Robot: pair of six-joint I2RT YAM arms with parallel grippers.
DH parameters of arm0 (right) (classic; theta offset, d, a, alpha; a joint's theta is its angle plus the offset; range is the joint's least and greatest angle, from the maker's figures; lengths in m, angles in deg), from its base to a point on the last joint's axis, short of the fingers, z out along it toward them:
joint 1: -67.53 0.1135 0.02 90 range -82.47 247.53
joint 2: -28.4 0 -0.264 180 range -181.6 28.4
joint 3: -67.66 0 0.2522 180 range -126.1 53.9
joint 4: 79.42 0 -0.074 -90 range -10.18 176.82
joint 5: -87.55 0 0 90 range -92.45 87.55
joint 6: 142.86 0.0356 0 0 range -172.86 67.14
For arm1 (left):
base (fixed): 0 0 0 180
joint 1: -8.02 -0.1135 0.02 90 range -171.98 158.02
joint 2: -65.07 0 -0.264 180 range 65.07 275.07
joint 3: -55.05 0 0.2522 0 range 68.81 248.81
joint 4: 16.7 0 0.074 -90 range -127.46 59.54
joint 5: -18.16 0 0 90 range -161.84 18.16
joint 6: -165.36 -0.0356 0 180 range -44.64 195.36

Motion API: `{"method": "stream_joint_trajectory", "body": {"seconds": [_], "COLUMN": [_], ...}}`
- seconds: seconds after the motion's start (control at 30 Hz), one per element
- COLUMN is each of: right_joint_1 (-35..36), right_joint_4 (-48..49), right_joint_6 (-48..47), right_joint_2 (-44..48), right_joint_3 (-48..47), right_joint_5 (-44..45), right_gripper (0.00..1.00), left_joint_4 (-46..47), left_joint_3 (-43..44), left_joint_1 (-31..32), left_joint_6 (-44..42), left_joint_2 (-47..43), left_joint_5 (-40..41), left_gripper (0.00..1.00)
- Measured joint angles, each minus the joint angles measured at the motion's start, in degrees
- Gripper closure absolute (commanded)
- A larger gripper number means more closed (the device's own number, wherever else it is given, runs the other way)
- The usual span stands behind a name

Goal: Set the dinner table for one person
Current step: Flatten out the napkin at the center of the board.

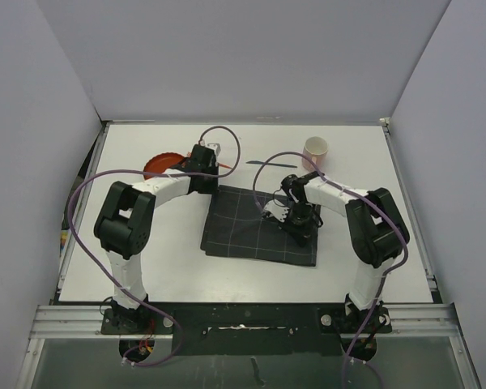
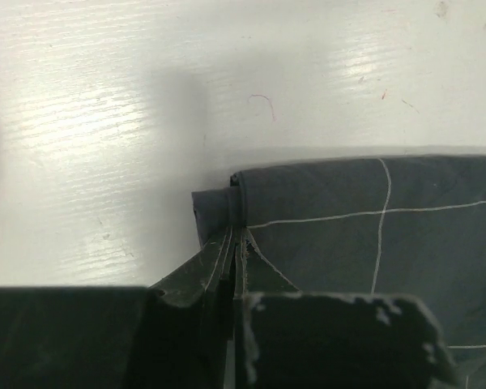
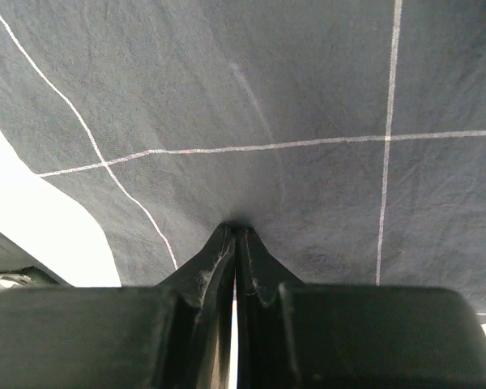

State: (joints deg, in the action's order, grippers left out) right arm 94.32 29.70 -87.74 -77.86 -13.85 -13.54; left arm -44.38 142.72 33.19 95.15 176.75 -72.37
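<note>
Observed: left gripper (image 2: 233, 243) clenched on the far-left corner of the dark grid-lined mat (image 1: 255, 231), right gripper (image 3: 235, 235) clenched on that cloth toward its right side, the mat lying mid-way on the white counter (image 1: 166, 271), between both arms.

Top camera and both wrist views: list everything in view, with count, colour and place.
table: one, white, metal edge rails, under everything
mat: one, dark with thin pale grid lines, middle of the table
plate: one, red, far left, partly hidden
cup: one, pale pink, far right
utensils: two, one dark and thin, one orange and partly hidden by the left gripper, beyond the mat; kind too small to tell
cables: two, purple, looping off the arms
left arm, right arm: white and black, bases at the near edge
left gripper: black, shut on the mat's far left corner
right gripper: black, shut, pinching the mat farther right
</note>
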Motion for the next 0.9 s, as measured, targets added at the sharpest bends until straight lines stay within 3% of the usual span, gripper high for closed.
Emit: {"method": "stream_joint_trajectory", "body": {"seconds": [0.53,0.9], "right_joint_1": [0.3,1.7], "right_joint_4": [-2.6,-3.2], "right_joint_6": [1.0,1.2], "right_joint_2": [-0.5,-1.4], "right_joint_3": [-0.2,-1.4], "right_joint_5": [1.6,2.7], "right_gripper": [1.00,1.00], "left_joint_4": [1.6,4.7], "left_joint_3": [2.4,-3.3], "left_joint_1": [-0.1,0.7], "left_joint_6": [0.4,0.9], "left_joint_2": [3.7,-10.4], "left_joint_5": [-3.0,-3.2], "left_gripper": [1.00,1.00]}}
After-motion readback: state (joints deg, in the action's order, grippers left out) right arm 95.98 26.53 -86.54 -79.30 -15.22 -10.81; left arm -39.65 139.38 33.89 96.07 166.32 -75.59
